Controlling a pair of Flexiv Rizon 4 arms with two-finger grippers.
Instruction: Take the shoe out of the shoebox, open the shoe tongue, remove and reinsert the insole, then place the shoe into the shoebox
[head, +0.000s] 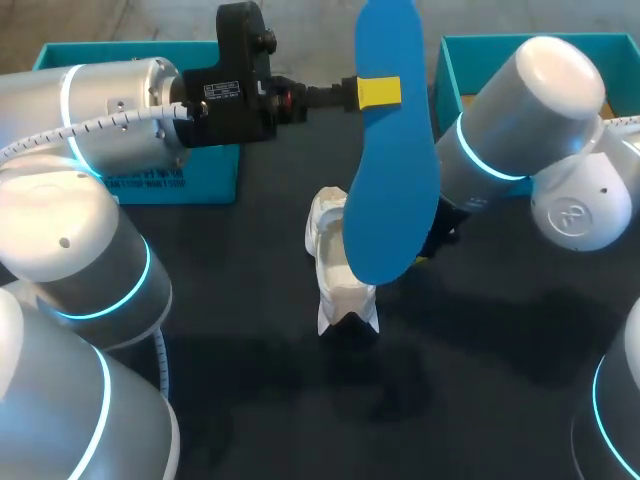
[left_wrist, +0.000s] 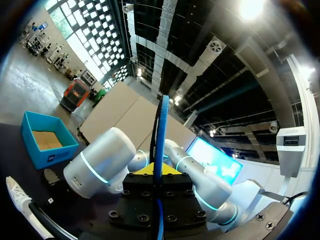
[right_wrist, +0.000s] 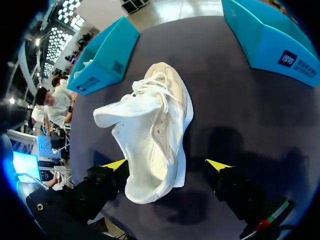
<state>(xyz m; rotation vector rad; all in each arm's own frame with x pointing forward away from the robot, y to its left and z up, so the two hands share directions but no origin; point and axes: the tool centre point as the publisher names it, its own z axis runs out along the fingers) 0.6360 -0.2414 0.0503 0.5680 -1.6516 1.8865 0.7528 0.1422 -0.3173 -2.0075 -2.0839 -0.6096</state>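
**Q:** Head view: why is the insole in the air?

**A:** Judged: removal is done, reinsertion is not. The left gripper clamps the blue insole near its narrow end and hangs it upright, wide end down, well clear of the white shoe. The shoe lies on the dark table between two teal boxes, outside both.

**Q:** Left wrist view?

**A:** The insole shows edge-on as a thin blue line. Jaws narrow, pinching it from both sides.

**Q:** Right wrist view?

**A:** The right gripper is spread wide with the shoe's heel between its tips. One tip is just beside the heel, the other apart, and it holds nothing. It is probably placed to brace the shoe. The tongue appears folded out, leaving the opening exposed.
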